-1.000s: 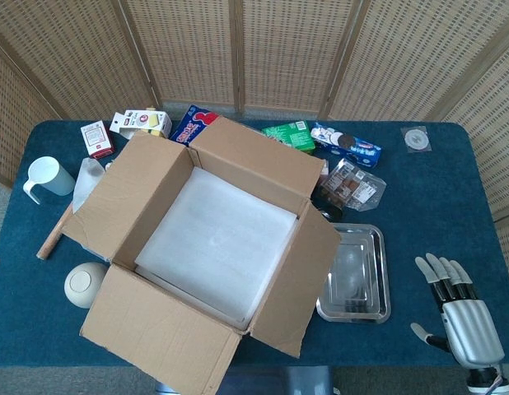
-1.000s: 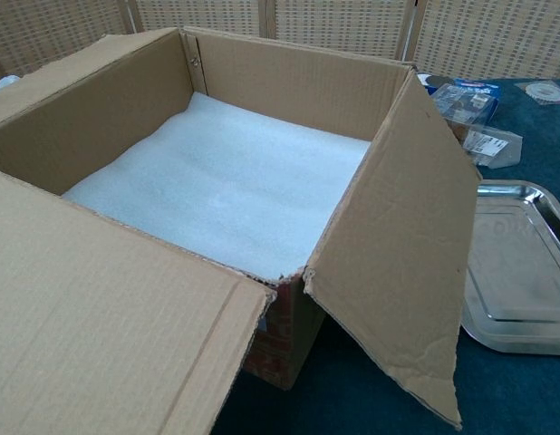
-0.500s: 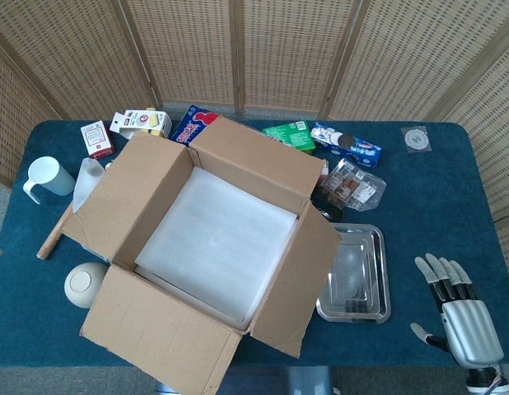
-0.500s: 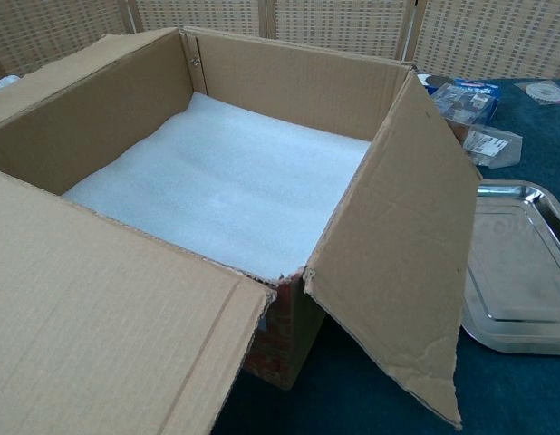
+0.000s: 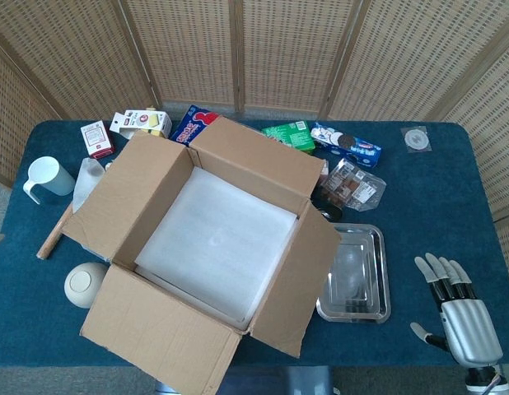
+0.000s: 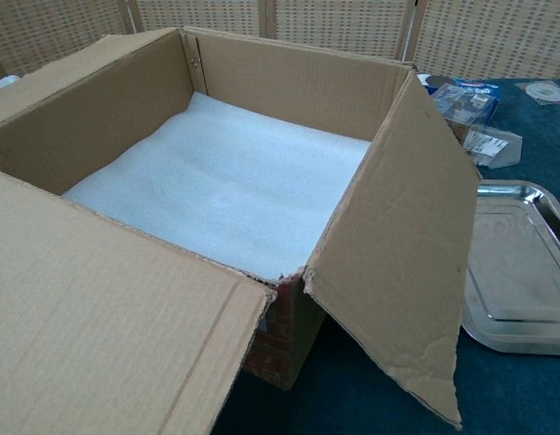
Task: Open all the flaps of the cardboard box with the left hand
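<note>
Only my left hand has moved a little since a second ago: box, clutter and my right hand all sit as they did. Nearest me, the box's [image 5: 207, 247] front flap [image 5: 160, 329] is folded out and down toward me, filling the lower left of the chest view. My right hand [image 5: 460, 317] hovers over the table's near right corner, fingers straight and a little apart, holding nothing. Just a fingertip of my left hand shows at the head view's left edge, so I cannot tell how its fingers stand. Just right of the box lies a steel tray [image 5: 355, 274], close to the right flap [image 5: 297, 284], which leans outward over the table. The box stands in the middle of the table [image 5: 419, 206], white foam [image 5: 213, 239] bare across its floor. The left flap [image 5: 127, 193] is splayed outward, and the far flap [image 5: 254, 156] stands tipped back toward the snack packets [image 5: 345, 144] beyond. As I judge it, all four flaps are open and the task is at its end, or very near it. If anything is left, it is pressing the far flap flatter with my left hand, reaching over the box without dragging it into the packets.
</note>
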You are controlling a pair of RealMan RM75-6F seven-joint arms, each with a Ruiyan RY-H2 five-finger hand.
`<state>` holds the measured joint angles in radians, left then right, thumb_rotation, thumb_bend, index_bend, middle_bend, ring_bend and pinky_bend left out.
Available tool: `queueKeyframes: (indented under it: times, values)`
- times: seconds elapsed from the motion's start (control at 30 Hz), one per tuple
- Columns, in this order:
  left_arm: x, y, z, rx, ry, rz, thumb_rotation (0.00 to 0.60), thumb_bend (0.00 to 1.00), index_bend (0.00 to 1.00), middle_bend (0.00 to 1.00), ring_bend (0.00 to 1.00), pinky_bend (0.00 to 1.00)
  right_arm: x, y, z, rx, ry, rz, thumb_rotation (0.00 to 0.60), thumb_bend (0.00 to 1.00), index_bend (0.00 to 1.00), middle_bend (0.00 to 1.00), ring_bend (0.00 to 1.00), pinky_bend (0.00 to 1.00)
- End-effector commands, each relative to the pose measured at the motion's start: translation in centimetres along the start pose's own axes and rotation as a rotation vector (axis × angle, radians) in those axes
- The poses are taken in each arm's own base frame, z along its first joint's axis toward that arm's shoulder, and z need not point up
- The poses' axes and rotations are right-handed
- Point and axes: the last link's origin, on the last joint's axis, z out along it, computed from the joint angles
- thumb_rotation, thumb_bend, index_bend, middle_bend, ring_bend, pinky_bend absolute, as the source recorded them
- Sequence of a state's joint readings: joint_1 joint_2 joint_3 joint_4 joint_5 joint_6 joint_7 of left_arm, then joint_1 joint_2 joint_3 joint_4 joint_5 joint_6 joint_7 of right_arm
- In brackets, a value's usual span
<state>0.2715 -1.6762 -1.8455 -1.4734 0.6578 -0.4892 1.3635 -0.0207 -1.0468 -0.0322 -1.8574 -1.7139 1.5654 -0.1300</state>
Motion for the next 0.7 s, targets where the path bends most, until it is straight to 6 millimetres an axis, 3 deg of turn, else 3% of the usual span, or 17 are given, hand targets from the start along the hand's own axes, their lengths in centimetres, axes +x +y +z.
queueKeyframes:
  times: [0.03,0.7]
  values:
    - [0.31,0.51,0.67,-0.004,-0.003,0.005,0.600,0.04,0.00,0.00,0.00,0.00,0.03,0.01,0.01,-0.001,0.001,0.001,0.600,0.00,0.00,0.00,0.00,0.00]
    - [-0.25,1.01,0.95,0.016,-0.035,-0.011,0.600,0.04,0.00,0.00,0.00,0.00,0.13,0.09,0.11,-0.003,-0.003,0.016,0.600,0.00,0.00,0.00,0.00,0.00]
